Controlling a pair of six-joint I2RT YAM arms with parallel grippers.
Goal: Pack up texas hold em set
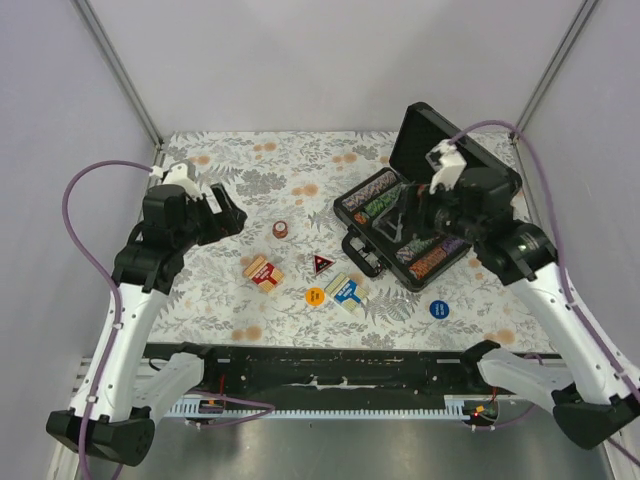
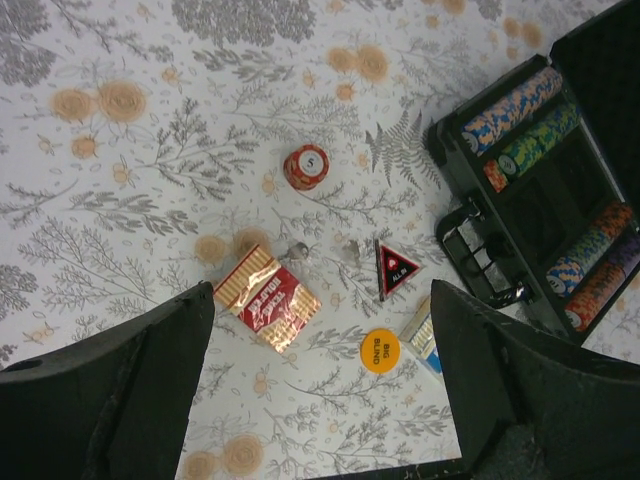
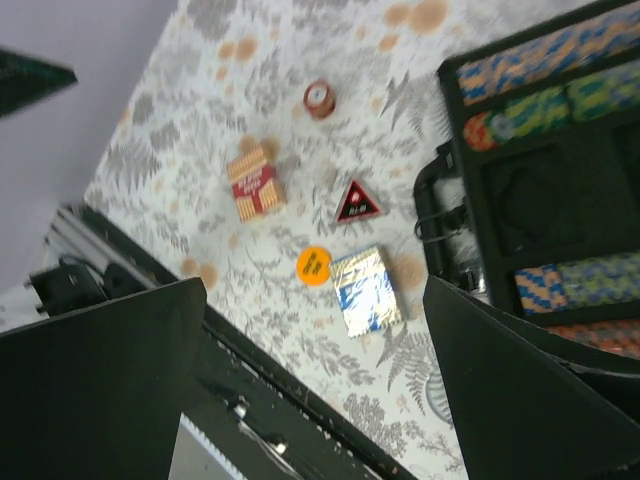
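The black case (image 1: pixel 437 150) lies open at the right, its chip rows (image 1: pixel 373 195) showing. On the cloth to its left lie a red card deck (image 1: pixel 263 271), a blue card deck (image 1: pixel 346 293), a red triangle (image 1: pixel 321 263), a yellow disc (image 1: pixel 315 296), a blue disc (image 1: pixel 438 308) and a reddish chip stack (image 1: pixel 281 229). My left gripper (image 2: pixel 320 400) is open and empty, high above the cloth, behind and left of the red deck (image 2: pixel 267 297). My right gripper (image 3: pixel 315 400) is open and empty, raised over the case, with the blue deck (image 3: pixel 366 291) below.
The floral tablecloth (image 1: pixel 240 170) covers the table. A black rail (image 1: pixel 350 365) runs along the near edge. White walls with metal posts enclose the back and sides. Purple cables loop from both arms.
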